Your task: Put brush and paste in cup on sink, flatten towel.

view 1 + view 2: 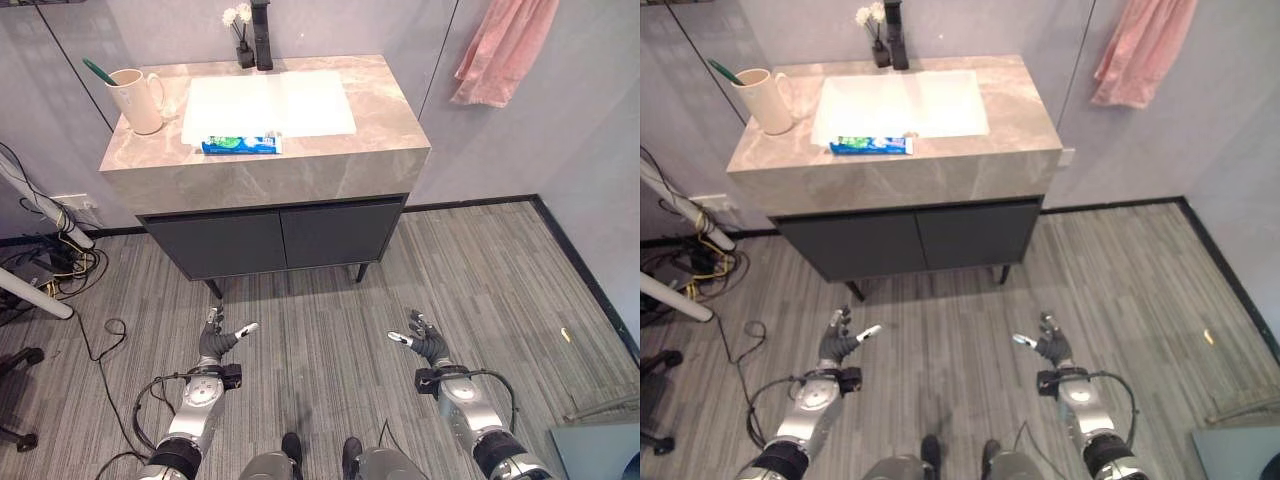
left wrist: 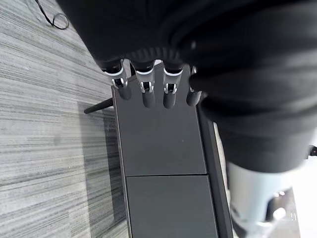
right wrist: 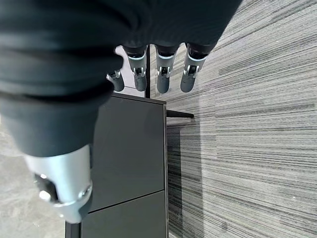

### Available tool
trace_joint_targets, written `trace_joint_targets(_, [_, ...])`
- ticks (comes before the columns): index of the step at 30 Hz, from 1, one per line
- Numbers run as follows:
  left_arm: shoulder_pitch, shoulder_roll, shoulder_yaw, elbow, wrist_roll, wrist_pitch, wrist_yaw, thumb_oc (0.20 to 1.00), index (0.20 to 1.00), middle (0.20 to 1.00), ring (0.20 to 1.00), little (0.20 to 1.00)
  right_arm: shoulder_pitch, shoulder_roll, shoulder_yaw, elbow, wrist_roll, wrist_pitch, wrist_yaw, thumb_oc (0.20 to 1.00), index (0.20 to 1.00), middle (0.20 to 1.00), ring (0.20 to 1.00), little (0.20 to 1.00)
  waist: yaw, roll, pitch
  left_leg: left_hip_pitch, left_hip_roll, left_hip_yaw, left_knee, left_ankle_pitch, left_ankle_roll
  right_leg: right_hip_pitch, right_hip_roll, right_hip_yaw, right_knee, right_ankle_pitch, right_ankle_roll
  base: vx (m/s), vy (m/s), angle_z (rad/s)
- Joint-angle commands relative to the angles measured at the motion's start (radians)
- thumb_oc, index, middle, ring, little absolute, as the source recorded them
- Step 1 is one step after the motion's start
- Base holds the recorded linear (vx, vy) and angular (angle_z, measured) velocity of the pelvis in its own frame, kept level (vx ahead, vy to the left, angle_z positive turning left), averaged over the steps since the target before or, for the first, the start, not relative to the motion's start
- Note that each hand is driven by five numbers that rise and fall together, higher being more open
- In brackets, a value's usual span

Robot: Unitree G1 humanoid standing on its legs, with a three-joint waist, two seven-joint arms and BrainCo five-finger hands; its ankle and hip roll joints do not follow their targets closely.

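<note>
While both arms hang low over the striped grey floor, well short of the vanity, nothing on the countertop is being touched. The left hand has its fingers straight and relaxed with the thumb stuck out to one side, and it holds nothing; the right hand mirrors it — fingers loose, thumb spread, empty. From each wrist, the dark-tipped fingers point toward the dark cabinet doors under the counter, well apart from them.

Up on the marble countertop, the white basin sits in the middle. The toothpaste — a blue and green tube — lies flat across the front lip of the basin, near the counter's front edge. To the left, near the corner of the counter, stands a cream cup with a handle, upright, and the green toothbrush leans out of it, so the brush is already in the cup while the paste is still outside. A black tap rises at the back of the basin, with a small dark vase of white flowers just beside it.

On the wall to the right, the pink towel hangs bunched and creased, well apart from the sink.
</note>
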State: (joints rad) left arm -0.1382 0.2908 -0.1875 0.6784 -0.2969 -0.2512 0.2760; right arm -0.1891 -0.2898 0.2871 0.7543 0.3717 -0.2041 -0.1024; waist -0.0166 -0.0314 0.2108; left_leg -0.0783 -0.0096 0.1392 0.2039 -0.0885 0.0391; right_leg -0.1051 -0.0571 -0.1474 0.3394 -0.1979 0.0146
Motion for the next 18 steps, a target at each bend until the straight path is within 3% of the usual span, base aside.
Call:
trace_joint_targets(1, [-0.021, 0.005, -0.031, -0.050, 0.043, -0.054, 0.023, 1.000, 1.000, 1.000, 1.000, 1.000, 0.001, -0.009, -0.026, -0.053, -0.005, -0.071, -0.020, 1.000, 1.000, 1.000, 1.000, 1.000, -0.009, -0.008, -0.009, -0.042, 0.074, -0.027, 0.204, -0.128, -0.051, -0.029, -0.077, -0.009, 0.116, 0.007, 0.103, 0.05, 0.026, 0.00])
trace_joint_targets(18, [0.045, 0.024, -0.023, -0.054, 0.081, -0.049, -0.003, 1.000, 1.000, 1.000, 1.000, 1.000, 0.045, 0.017, -0.053, 0.000, 0.037, -0.070, -0.009, 1.000, 1.000, 1.000, 1.000, 1.000, -0.005, 0.003, -0.024, 0.025, 0.019, 0.013, 0.083, -0.095, -0.025, 0.027, -0.115, 0.007, -0.008, 0.091, 0.140, 0.02, 0.086, -0.01])
